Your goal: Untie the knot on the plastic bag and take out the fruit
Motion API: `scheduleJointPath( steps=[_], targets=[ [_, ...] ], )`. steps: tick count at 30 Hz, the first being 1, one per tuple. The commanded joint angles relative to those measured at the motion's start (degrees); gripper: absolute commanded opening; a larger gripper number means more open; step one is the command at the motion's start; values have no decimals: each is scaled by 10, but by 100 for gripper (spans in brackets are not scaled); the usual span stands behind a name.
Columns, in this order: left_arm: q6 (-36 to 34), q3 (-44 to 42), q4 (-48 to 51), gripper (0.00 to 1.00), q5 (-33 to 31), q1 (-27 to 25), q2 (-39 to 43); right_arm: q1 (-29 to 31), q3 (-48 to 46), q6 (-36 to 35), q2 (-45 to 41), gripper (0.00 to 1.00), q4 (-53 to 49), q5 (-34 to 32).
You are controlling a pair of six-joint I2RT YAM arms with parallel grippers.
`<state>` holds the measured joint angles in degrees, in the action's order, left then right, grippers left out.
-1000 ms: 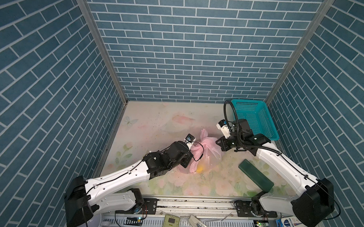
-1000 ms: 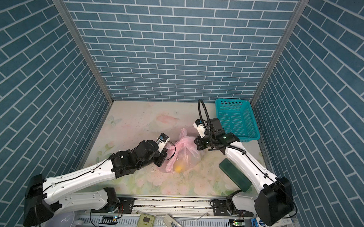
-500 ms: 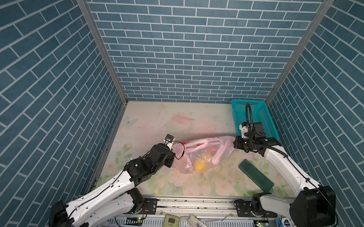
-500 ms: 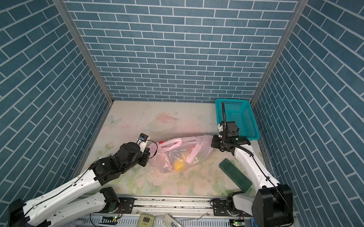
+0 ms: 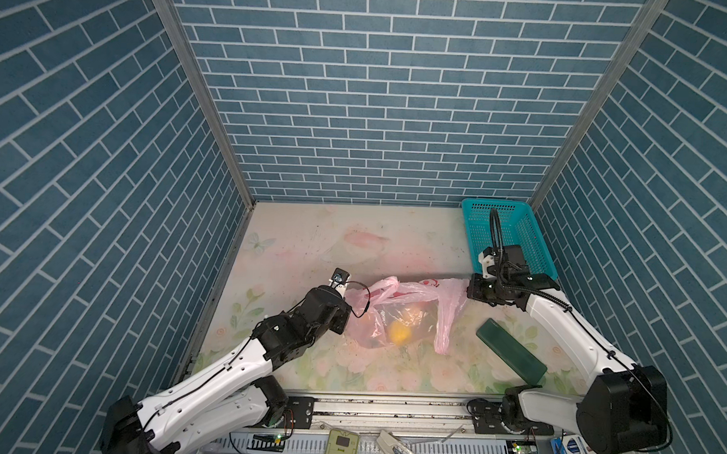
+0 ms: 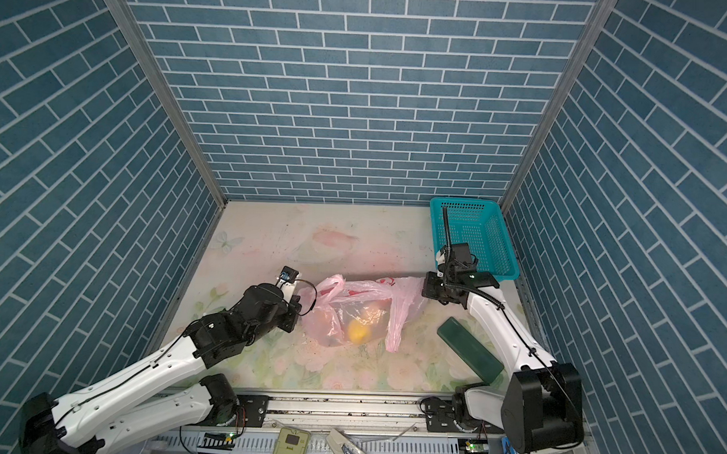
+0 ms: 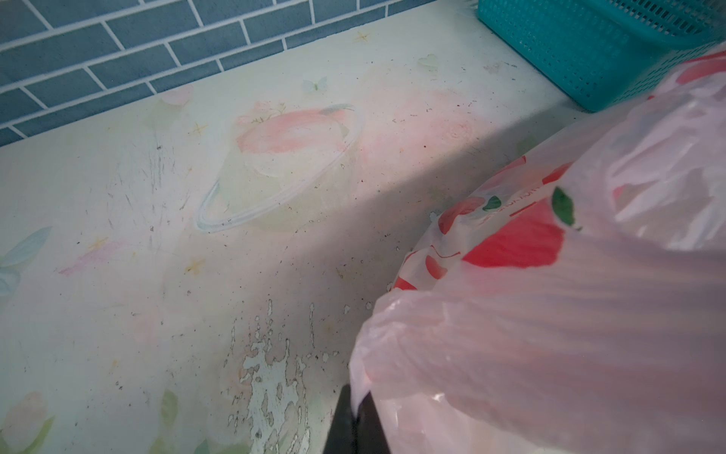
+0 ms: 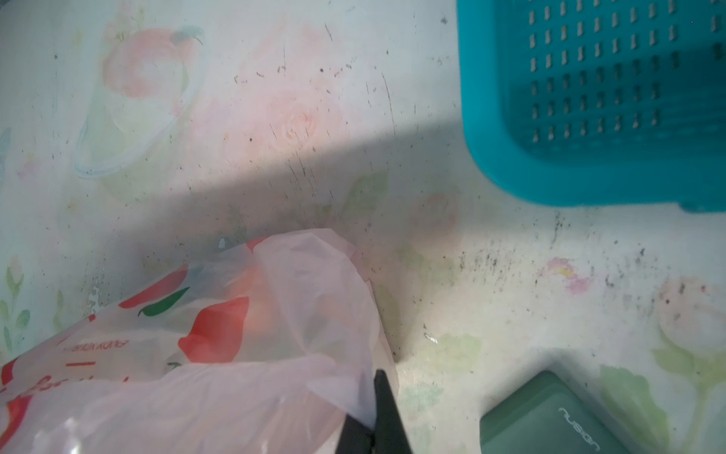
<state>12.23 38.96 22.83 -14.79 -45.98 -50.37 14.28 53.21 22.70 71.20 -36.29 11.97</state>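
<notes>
Top views both show the plastic bag (image 5: 396,316) stretched across the table (image 5: 311,243). It starts just off the near corner of the teal basket (image 5: 495,202) and runs away from it toward the middle.

My right gripper (image 5: 470,288) sits at the bag's basket end, close beside that corner. In the right wrist view its two black fingers (image 8: 387,412) stand close together with a fold of pink film caught between them, so I read it as clamped on the bag. My left gripper (image 7: 355,412) is at the end farthest from the basket, clenched on a bunched edge of the same film (the left wrist view shows the plastic pinched between the dark tips).

The two handle loops lie apart: one (image 5: 378,289) curls up at the end away from the basket, and the other (image 5: 448,322) hangs down on the basket side.

Through the thin plastic I see a yellow fruit (image 5: 399,332) and, nearer the basket, an orange fruit (image 5: 418,311), both inside the bag. A dark green case (image 5: 511,353) lies flat on the near side of the basket, apart from the bag.
</notes>
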Motion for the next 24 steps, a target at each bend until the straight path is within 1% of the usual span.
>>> scheduleJointPath(
  steps=[1, 2, 4, 6, 7, 10, 13, 15, 16, 19, 24],
  targets=[
    [-32, 38, -33, 0, -22, 4, -10, -2, 23, -36, -43, 28, -57, 17],
    [-42, 43, -40, 0, -26, 4, -13, -2, 29, -42, -56, 36, -64, 17],
    [-58, 52, -53, 0, -35, 4, -18, -2, 49, -58, -76, 47, -72, 24],
    [-70, 59, -66, 0, -36, 7, -22, -2, 74, -76, -84, 56, -76, 37],
    [-74, 62, -72, 0, -35, 8, -25, -2, 89, -90, -81, 60, -75, 56],
    [-78, 69, -82, 0, -30, 9, -35, 13, 130, -130, -53, 71, -73, 110],
    [-76, 66, -95, 0, -29, 9, -39, 62, 158, -179, -20, 78, -66, 123],
    [-74, 65, -101, 0, -30, 9, -40, 102, 170, -202, 2, 81, -59, 120],
    [-73, 65, -102, 0, -31, 9, -40, 121, 176, -209, 15, 82, -54, 129],
    [-69, 64, -104, 0, -33, 9, -39, 156, 178, -208, 46, 82, -27, 163],
    [-60, 56, -104, 0, -33, 9, -32, 208, 168, -205, 74, 82, 15, 162]
  ],
)
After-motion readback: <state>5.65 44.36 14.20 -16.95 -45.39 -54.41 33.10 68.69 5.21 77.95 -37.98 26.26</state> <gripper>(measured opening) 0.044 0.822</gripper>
